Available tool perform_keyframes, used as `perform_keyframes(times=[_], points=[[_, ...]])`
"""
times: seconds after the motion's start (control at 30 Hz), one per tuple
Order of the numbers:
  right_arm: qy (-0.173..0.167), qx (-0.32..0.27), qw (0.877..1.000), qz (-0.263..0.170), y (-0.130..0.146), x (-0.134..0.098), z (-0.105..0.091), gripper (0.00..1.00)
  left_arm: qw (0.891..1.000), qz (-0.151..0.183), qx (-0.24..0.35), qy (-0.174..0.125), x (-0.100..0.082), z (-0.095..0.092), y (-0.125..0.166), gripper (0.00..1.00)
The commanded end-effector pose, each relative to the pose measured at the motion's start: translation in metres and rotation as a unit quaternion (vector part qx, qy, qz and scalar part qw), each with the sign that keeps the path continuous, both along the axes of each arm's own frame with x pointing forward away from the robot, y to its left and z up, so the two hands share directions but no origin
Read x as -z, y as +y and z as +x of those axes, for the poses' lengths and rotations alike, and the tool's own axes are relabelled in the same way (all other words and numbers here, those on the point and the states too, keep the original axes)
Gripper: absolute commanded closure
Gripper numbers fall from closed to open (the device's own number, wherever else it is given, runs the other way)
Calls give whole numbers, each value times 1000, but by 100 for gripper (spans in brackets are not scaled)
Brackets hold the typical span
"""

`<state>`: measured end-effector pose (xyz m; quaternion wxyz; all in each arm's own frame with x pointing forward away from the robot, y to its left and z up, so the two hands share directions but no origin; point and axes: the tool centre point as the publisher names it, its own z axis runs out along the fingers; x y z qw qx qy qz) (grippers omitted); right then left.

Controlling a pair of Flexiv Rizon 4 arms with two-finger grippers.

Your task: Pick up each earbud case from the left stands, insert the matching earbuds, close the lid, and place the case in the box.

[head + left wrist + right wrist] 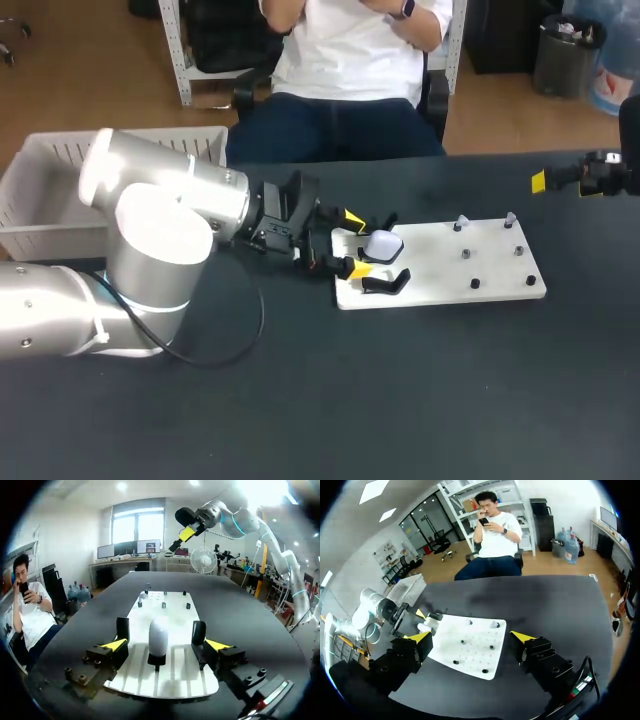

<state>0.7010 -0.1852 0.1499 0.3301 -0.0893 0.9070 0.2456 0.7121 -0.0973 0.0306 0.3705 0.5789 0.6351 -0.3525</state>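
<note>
Currently the left end effector [160,630] is wide open and empty, one finger on each side of the white earbud case [158,636] at the left end of the white board [470,270]; neither finger touches it.

Judgement: centre the case, close evenly, then lift straight up off the black stand [156,659] so the board does not drag.

The case stands on end, long axis vertical, rounded end up.

The right end effector [470,637] is open, empty, far right.

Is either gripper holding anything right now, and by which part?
Nothing is held. The left gripper straddles the earbud case on its stand without touching; the right gripper is open, empty.
</note>
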Motion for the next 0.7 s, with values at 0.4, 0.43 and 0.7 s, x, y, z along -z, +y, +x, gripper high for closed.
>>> perform_keyframes(times=[0.4,0.43,0.7], points=[[0,0,1000,-1,0,0,0,0,1000,-3,12,7,7,12,-12,8],[0,0,1000,-1,0,0,0,0,1000,-4,13,8,8,11,-12,9],[0,0,1000,-1,0,0,0,0,1000,-9,22,10,10,11,-16,20]])
